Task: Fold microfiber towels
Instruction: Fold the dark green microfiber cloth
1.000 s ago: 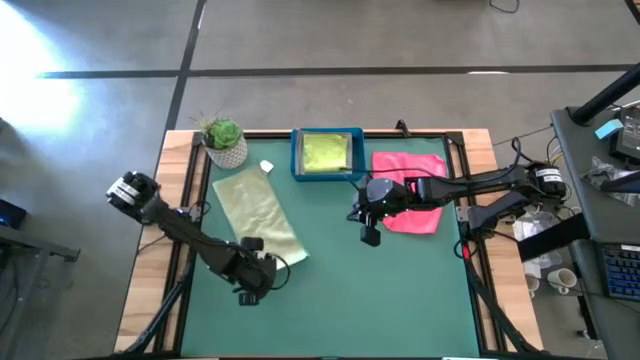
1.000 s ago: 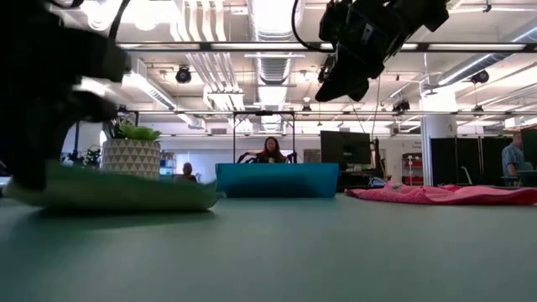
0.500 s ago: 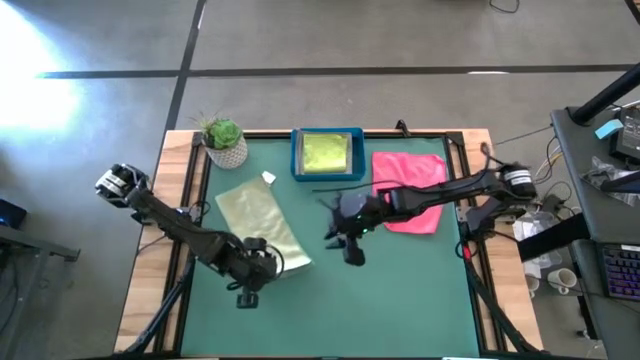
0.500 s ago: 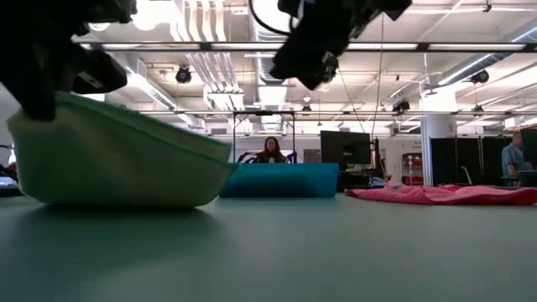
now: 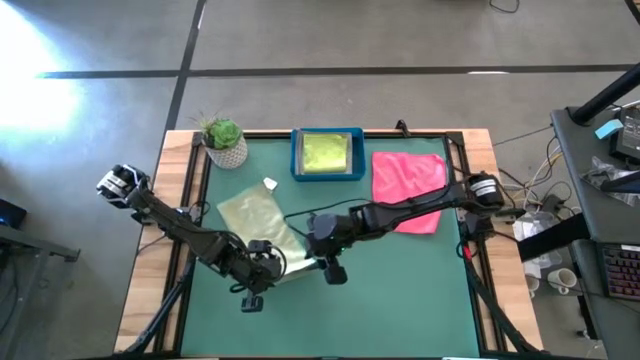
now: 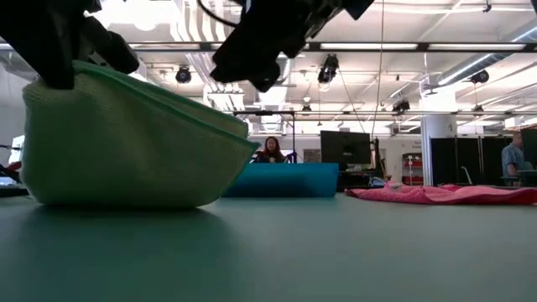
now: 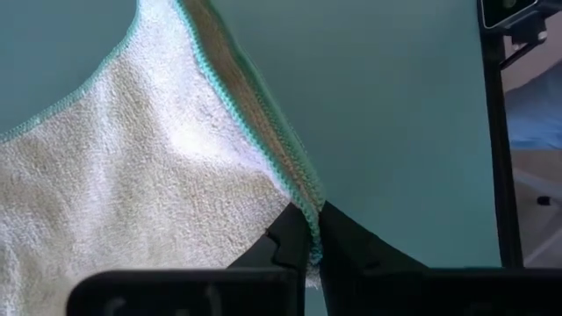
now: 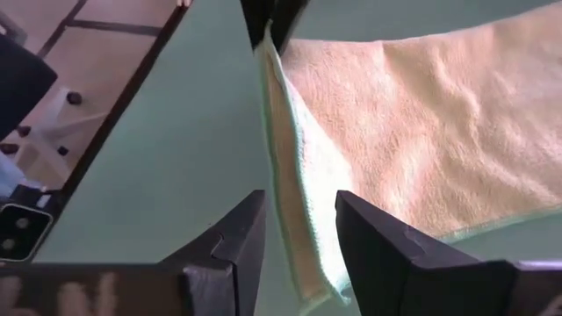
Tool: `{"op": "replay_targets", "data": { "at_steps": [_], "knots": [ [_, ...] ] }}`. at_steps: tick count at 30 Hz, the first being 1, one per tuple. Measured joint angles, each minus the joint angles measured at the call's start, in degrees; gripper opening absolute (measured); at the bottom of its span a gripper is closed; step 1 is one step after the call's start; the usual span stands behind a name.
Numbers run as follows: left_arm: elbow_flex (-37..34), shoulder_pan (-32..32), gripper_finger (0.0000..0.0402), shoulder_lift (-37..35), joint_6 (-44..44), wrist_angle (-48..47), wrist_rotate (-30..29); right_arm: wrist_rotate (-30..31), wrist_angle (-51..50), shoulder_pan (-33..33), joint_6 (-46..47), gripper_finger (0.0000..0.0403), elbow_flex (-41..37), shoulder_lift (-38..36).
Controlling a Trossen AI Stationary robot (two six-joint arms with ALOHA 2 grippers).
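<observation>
An open-plan robotics lab or workshop, exposed ceiling ducts (image 6: 268, 59) and strip lights, a monitor (image 6: 346, 149) on a far desk, a seated person (image 6: 271, 150), polished concrete floor (image 5: 330, 40)

In the low view the raised sage towel (image 6: 126, 143) hides the plant pot and the tray's (image 6: 281, 179) left end. Both arms are cut off by that picture's top edge. A person (image 6: 270, 149) beyond the tray is too small to make out. In the high view, the left gripper's (image 5: 268, 262) fingertips are at the towel's edge.
</observation>
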Motion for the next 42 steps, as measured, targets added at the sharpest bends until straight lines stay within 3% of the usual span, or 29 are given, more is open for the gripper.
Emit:
{"op": "replay_targets", "data": {
  "at_steps": [6, 23, 36, 42],
  "knots": [
    [-0.1, 0.0, 0.0, 0.0, 0.0, 0.5, -0.2, -3.9, -0.8, 0.0, 1.2, 0.0142, 2.2, 4.0],
    [-0.2, 0.4, 0.0, 0.0, -2.0, 0.4, -0.4, -4.0, -0.7, 0.6, 2.7, 0.0153, 2.5, 7.5],
    [-0.2, 1.6, 0.0, 0.0, -10.1, 0.6, -1.7, -1.7, -4.3, 1.2, 2.1, 0.0153, 2.4, 7.7],
    [-0.2, 1.6, 0.0, 0.0, -10.6, 5.1, -2.7, 0.5, -4.7, 1.3, 2.4, 0.0153, 1.9, 7.7]
  ]
}}
